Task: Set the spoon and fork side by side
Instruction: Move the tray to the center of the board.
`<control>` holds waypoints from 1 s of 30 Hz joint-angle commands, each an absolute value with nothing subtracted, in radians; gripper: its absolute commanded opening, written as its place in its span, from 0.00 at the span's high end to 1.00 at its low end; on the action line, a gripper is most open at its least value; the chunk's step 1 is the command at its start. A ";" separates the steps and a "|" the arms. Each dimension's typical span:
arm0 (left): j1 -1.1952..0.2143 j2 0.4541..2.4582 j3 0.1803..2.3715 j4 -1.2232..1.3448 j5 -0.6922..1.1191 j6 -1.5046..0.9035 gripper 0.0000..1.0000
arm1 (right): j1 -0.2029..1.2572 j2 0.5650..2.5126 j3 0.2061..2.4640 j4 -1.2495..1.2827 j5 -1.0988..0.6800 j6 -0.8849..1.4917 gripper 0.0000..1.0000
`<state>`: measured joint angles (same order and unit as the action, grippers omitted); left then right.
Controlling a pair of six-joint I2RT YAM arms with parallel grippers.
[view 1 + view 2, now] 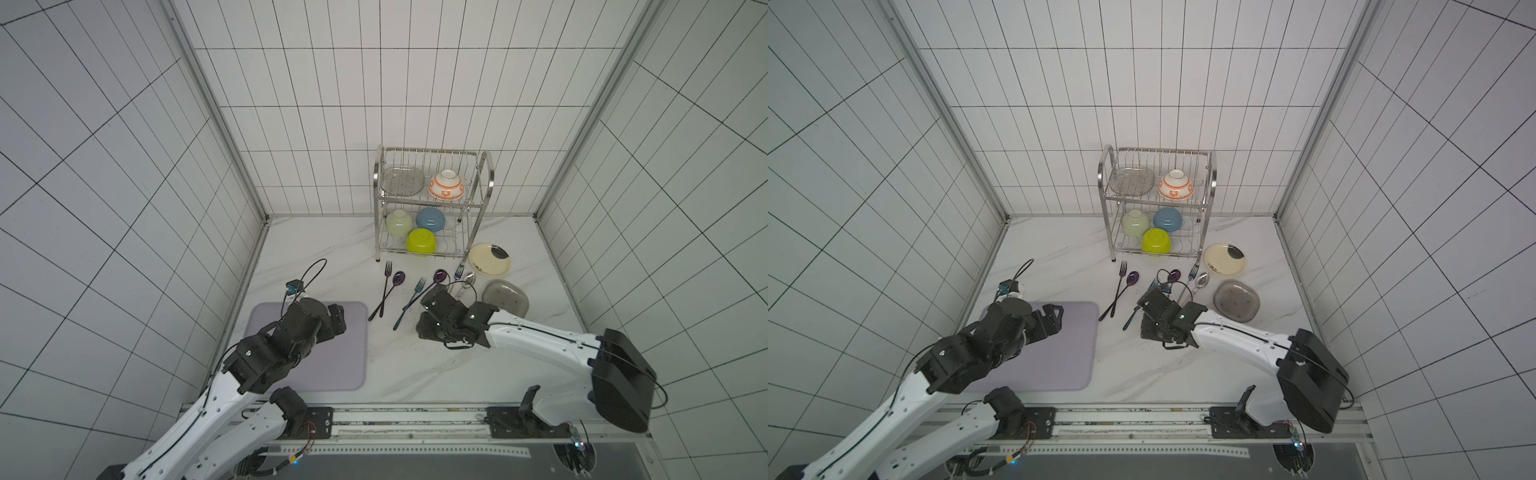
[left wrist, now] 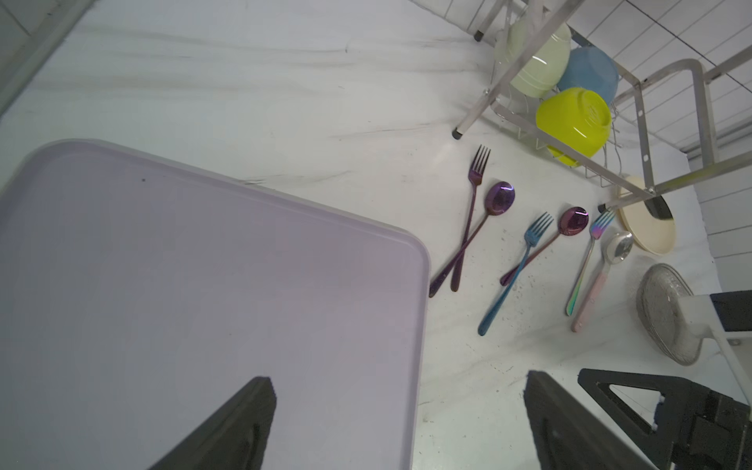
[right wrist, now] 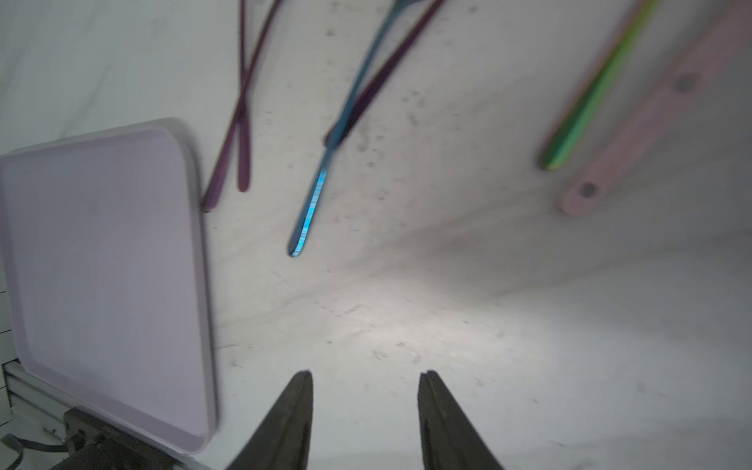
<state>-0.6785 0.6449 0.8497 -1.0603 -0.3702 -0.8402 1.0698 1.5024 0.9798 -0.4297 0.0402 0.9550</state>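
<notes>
Three fork+spoon pairs lie on the counter (image 2: 285, 81), in front of the dish rack (image 1: 432, 199). Pair nearest the cream plate (image 2: 647, 232): rainbow fork (image 2: 590, 252) and pink-handled spoon (image 2: 616, 246) are parallel, just beside each other and not crossing, so that one reads as done. Middle pair: blue fork (image 2: 525, 252) and dark-purple spoon (image 2: 573, 221) have heads side by side, but the fork's handle crosses the spoon's handle end, so it's only roughly set. Pair by the lilac mat (image 2: 203, 285): purple fork (image 2: 472, 203) and purple spoon (image 2: 499, 198) have handles crossed low down, heads apart. Can't tell which pair the task means. My guess: mostly placed, w/ straightening left at most. Left tool (image 2: 398, 378) has jaws wide and holds nothing, over the mat's corner. Right tool (image 3: 366, 372) has jaws part-spread, also empty, over bare counter near the blue fork's handle tip but clear of it. Writing: none readable. There are faint raised marks on the lime bowl (image 2: 573, 122) base and dark specks on the plate rim, both too small to read. No brand seen on the cutlery.
</notes>
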 commanded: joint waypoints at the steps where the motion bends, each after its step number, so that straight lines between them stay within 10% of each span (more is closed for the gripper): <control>1: -0.673 0.583 0.871 -1.174 -0.470 -0.895 0.03 | 1.151 1.663 1.147 -0.399 0.110 0.985 0.55; 16: -0.674 0.533 0.863 -1.192 -0.492 -0.928 0.03 | 1.183 2.094 1.468 -0.383 -0.007 1.061 0.63; 30: -0.675 0.514 0.853 -1.156 -0.468 -0.893 0.03 | 1.178 2.110 1.498 -0.476 0.060 1.116 0.97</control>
<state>-0.6769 0.5270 0.8528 -1.1816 -0.4713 -0.9123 1.1839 2.0991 1.4769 -0.4053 0.0101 1.0950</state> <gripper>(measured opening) 0.972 0.055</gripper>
